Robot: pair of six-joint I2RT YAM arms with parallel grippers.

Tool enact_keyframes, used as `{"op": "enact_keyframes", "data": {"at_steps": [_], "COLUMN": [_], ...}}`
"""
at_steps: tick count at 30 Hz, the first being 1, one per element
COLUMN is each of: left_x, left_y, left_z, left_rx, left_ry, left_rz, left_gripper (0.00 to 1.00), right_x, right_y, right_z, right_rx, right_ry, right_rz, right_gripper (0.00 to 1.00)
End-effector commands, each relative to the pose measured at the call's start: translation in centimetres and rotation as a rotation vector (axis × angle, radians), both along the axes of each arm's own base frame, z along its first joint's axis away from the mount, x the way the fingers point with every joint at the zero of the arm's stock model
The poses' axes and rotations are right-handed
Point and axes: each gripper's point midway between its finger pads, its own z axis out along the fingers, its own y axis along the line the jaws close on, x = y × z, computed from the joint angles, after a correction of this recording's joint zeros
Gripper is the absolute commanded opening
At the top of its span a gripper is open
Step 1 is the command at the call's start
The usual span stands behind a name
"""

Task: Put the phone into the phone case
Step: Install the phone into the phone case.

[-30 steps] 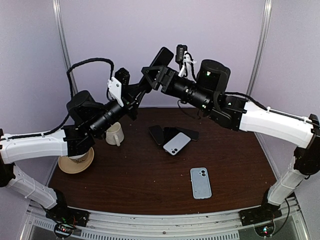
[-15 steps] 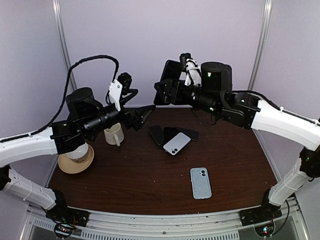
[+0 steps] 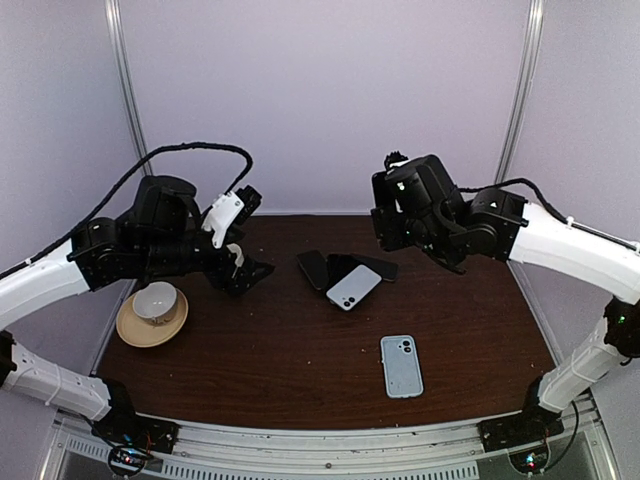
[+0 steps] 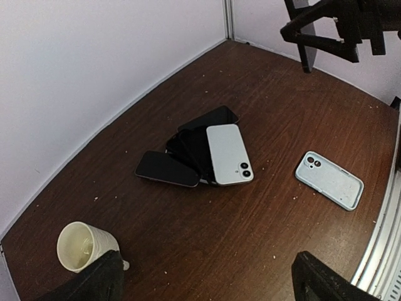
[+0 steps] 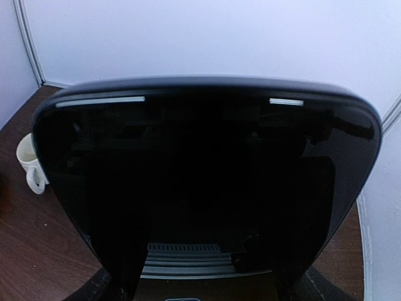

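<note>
While your right hand [image 4: 316,39] hangs high over the far right of the desk [image 3: 290,375], it is clamped on a black phone [image 5: 207,182]. The glossy dark slab fills nearly all of the right wrist view, its glass toward the camera. From the left wrist view you see it edge-on, pointing down out of that hand, well clear of the wood.

Your left hand [image 3: 248,275] sits over the left side of the desk with its two fingers [image 4: 94,282] spread wide. One shows at each lower corner of its own camera view, with the desk showing between them.

The phone case [image 3: 401,366], pale blue, lies flat toward the near right of the desk, its camera cutout at the far end. It touches nothing else and lies well apart from both hands. Its open side faces up.

Toward the back of the desk, near the middle, you have a small pile. A white phone [image 3: 353,287] lies back up on top of several dark phones [image 3: 314,268] fanned out beneath it.

On the left, a cream mug [image 4: 80,246] stands upright just beside your left hand. Nearer the edge, a cup [image 3: 156,301] rests on a tan saucer [image 3: 130,330].
</note>
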Motion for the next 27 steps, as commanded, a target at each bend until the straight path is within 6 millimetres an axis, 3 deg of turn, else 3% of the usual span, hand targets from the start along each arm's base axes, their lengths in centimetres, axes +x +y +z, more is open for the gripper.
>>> {"op": "enact_keyframes", "data": {"at_steps": [1,7,20,27], "left_x": [0.6,1.1,1.9,2.4], "left_y": [1.9,3.5,4.6,4.8], "left_z": [-1.4,-4.6,-5.0,-5.7], "left_rx": [0.080,0.110,0.118,0.153], "left_ry": [-0.008,-0.006,-0.033,-0.045], "left_rz": [0.054,0.088,0.127,0.130], "left_gripper": [0.98,0.98,0.98,0.98], "right_x": [-0.8,-2.8,-6.6,-8.3], "right_y": [-2.4,-2.1,-2.0,-2.4], "right_z": [-1.0,-7.1,-18.4,-22.6], "right_rx": [0.015,0.098,0.107,0.106], "right_ry": [-0.020,0.141,0.412,0.528], "right_rz": [-0.080,-0.060,-0.063,-0.078], "right_gripper": [0.00,0.00,0.00,0.00]}}
